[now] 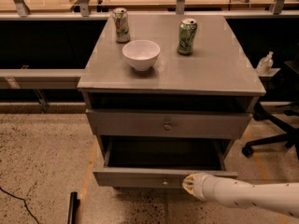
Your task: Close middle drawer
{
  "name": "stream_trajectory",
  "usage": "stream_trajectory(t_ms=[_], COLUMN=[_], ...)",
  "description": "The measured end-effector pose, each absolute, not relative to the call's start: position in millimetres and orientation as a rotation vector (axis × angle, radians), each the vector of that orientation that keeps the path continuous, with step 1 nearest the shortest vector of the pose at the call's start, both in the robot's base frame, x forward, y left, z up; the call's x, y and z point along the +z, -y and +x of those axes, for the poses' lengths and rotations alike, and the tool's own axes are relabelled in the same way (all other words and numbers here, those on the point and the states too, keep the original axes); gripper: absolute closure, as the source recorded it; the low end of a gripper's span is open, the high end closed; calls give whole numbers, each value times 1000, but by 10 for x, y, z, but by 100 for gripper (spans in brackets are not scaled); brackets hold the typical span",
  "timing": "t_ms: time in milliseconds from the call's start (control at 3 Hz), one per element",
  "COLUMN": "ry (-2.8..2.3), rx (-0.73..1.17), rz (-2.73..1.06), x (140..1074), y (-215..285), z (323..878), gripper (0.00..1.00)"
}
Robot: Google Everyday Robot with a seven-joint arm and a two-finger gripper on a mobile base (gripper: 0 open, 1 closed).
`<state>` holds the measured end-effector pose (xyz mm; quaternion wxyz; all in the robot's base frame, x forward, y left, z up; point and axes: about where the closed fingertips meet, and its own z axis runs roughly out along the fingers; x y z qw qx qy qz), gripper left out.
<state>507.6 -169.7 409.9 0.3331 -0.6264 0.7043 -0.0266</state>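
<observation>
Fingers (186, 183) of the gripper (188, 185), closed and empty, are shown against the front of the open grey wooden middle drawer (135, 177).

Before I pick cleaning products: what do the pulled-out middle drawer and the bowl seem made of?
The middle drawer looks like grey-painted wood, matte, with a small shiny metal knob; the hand sits at its front, right of the knob. The bowl: white, smooth, slightly glossy, likely ceramic, possibly plastic.
</observation>
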Motion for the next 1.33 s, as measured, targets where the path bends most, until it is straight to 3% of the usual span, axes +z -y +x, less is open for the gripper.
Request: stream_trajectory(t_ms=[1333], ry=[-1766], rx=[-181], rz=[-1636], x=[4037], y=[1747], z=[5590], gripper=[100])
